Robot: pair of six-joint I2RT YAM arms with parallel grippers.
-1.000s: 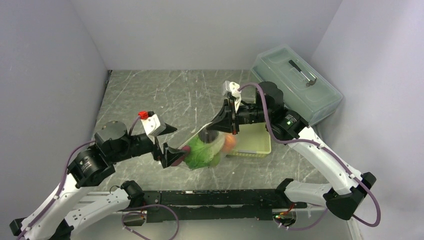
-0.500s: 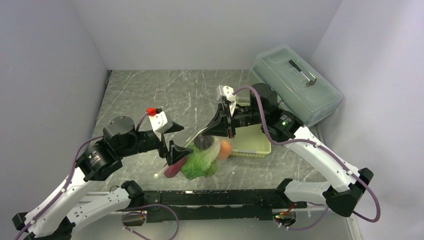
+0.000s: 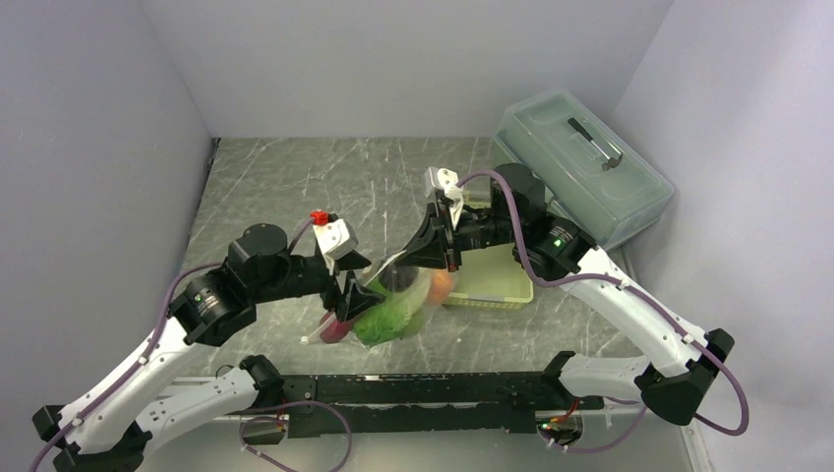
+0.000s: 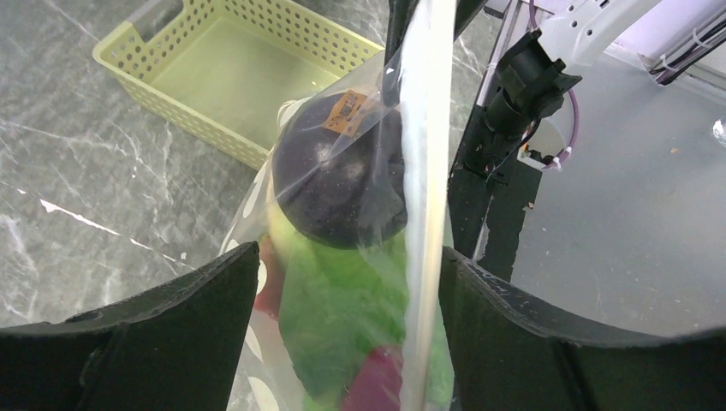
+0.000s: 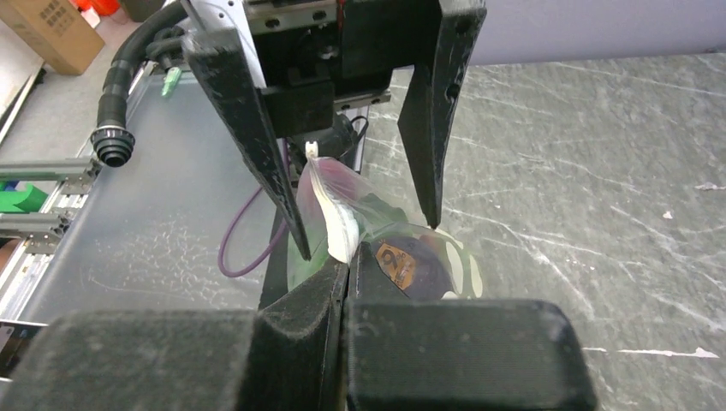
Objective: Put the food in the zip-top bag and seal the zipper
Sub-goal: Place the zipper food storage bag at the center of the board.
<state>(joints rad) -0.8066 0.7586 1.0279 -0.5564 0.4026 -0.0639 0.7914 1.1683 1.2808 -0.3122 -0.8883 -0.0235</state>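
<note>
- Nearest, coming in from the lower left of the top view, the left gripper (image 3: pixel 356 295) reaches to the centre of the frame; its jaws stand wide and hold nothing, one on each side of the zip-top bag (image 3: pixel 391 307)
- In the left wrist view the zipper (image 4: pixel 423 171) runs from top to bottom of the frame as a pale strip between those jaws; it lies far closer to the right-hand jaw than to the left-hand one, and whether it touches that jaw I cannot tell
- The strip's long axis lies along the jaws' reach and across their closing line; closing should therefore pinch it flat, I judge, and the left gripper is the one placed for it
- The bag hangs low in the centre of the top view, bulging with food: lettuce (image 4: pixel 342 317) at the bottom, the dark maroon ball (image 4: pixel 341 184) above it, the orange-red ball (image 3: pixel 443 285) at its right side; whether its bottom rests on the worktop (image 3: pixel 295 187) I cannot tell
- Just beyond, the right gripper (image 5: pixel 347 287) is clamped tight on the bag's top edge and carries it; in the right wrist view the mouth edge rises from its jaws toward the spread jaws at the top of the frame
- Sealing looks to be the step in hand; how much of the zipper is already pressed shut cannot be made out
- Farther right, the pale green basket (image 3: pixel 497 285) sits just behind the bag; the lidded box (image 3: pixel 580 162) stands in the upper right, well apart
</note>
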